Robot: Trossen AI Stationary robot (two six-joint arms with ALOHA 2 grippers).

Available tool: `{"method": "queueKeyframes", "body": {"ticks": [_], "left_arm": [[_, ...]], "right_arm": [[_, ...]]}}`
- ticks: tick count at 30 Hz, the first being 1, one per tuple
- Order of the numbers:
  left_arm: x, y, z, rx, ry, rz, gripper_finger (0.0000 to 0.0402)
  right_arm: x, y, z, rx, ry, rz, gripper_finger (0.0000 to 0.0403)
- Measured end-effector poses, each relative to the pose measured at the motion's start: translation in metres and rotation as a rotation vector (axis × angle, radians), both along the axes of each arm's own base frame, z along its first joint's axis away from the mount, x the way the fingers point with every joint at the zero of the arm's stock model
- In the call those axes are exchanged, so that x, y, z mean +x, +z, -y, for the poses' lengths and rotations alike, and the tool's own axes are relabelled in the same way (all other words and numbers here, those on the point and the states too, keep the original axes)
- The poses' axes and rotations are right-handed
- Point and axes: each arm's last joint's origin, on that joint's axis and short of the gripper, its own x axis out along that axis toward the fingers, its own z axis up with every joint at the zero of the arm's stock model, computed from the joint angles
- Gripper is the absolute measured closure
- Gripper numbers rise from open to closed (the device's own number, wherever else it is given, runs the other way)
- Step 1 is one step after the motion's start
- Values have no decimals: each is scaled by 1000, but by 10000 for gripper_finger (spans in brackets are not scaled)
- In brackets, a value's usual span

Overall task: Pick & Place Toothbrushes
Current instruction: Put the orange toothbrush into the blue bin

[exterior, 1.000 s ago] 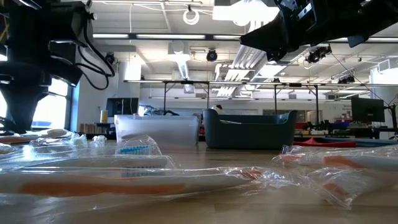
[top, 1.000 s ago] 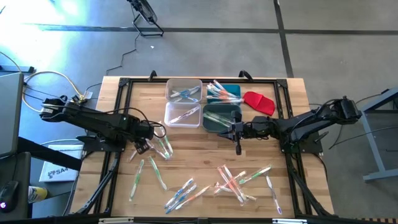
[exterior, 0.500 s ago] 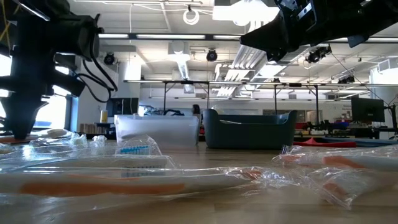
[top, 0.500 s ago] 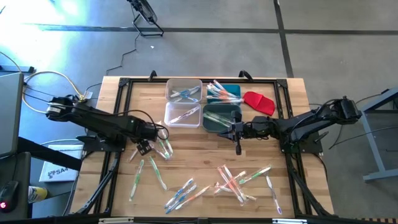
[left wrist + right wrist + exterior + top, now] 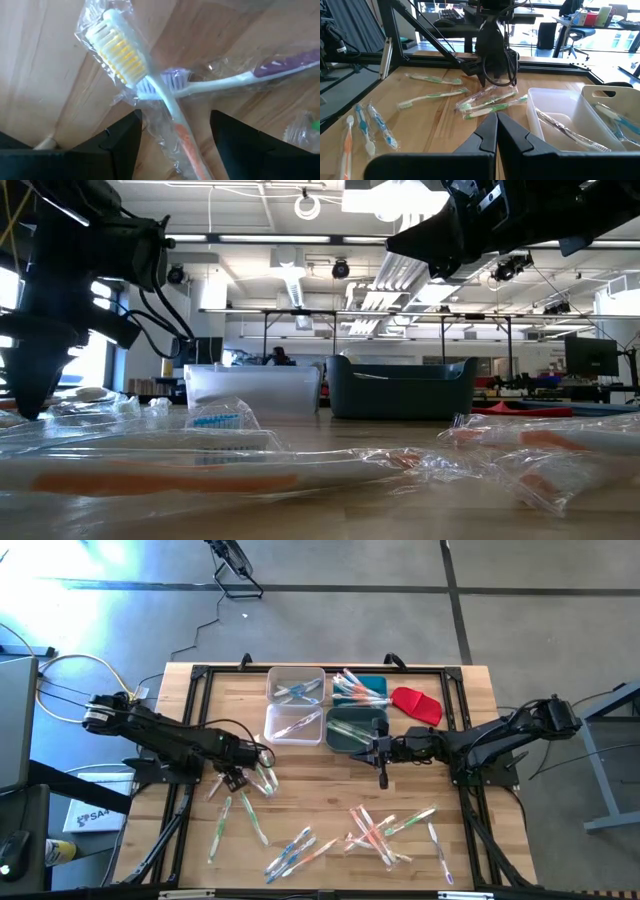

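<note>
While the right arm waits over the middle of the table (image 5: 330, 772), its gripper (image 5: 383, 778) hangs just near of the dark bin (image 5: 355, 730) with its fingers (image 5: 487, 132) pressed together and nothing between them; the left gripper (image 5: 231, 780) is low over a small cluster of wrapped toothbrushes (image 5: 262, 778) on the left half of the table, its fingers (image 5: 125, 137) spread apart; between those fingers, in the left wrist view, lies a wrapped toothbrush with yellow bristles and an orange handle (image 5: 145, 90), crossed by a second one with a purple grip (image 5: 225, 80); whether the fingers touch the wrapper I cannot tell; both brushes lie flat on the wood.

The rest of the toothbrushes are scattered along the near side; a pair with green accents (image 5: 240, 815) lies near of the left gripper, a blue-and-orange bunch (image 5: 295, 852) sits at the near middle, and a larger crossed pile (image 5: 385, 830) lies on the near right; at the far side stand four bins in a block; the far clear bin on the left and the teal bin (image 5: 362, 686) at the far right each hold a few brushes, the near clear bin holds one, and the dark bin holds at least one; a red piece (image 5: 417, 703) rests on the table right of the teal bin; in the low view, crinkled wrappers (image 5: 250, 455) fill the foreground, with a clear bin (image 5: 252, 388) and the dark bin (image 5: 400, 385) behind them.
</note>
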Motion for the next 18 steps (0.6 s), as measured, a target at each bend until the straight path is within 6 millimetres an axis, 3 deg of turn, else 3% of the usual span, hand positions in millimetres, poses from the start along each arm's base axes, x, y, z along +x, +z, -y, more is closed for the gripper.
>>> {"method": "queueKeyframes", "body": {"ticks": [7,18], "left_arm": [[1,0,1,-19,-13,8,179],[1,0,1,-29,-16,7,262]], "right_arm": [[0,0,0,0,0,0,401],[0,0,0,0,0,0,401]]}}
